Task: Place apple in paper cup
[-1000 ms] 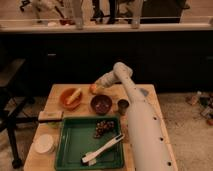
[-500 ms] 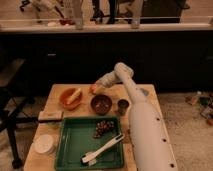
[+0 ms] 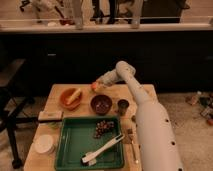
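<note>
A dim room with dark cabinets (image 3: 60,57) along the back wall holds a wooden worktop (image 3: 145,92), and the robot's white arm (image 3: 150,125) reaches over it from the front right towards the far edge. At the arm's end the pincer (image 3: 97,84) sits low near the back of the worktop, its fingers pressed together on the apple (image 3: 94,87), a small orange-red ball showing at the tip. Whether the apple rests on the wood or is just clear of it cannot be told. It lies behind the gap between an orange bowl (image 3: 64,102), to its left, and a dark maroon bowl (image 3: 101,104), just in front of it. A small dark metal cup (image 3: 123,106) stands right of the maroon bowl, close to the arm. Nearer the front lies a green tray (image 3: 75,145) carrying a bunch of dark red grapes and a long white utensil (image 3: 103,149) laid at a slant. The paper cup (image 3: 44,144), short, wide and white, stands upright at the front left corner, just left of the tray and well apart from the apple. A small flat pale box (image 3: 50,116) lies between the paper cup and the orange bowl.
</note>
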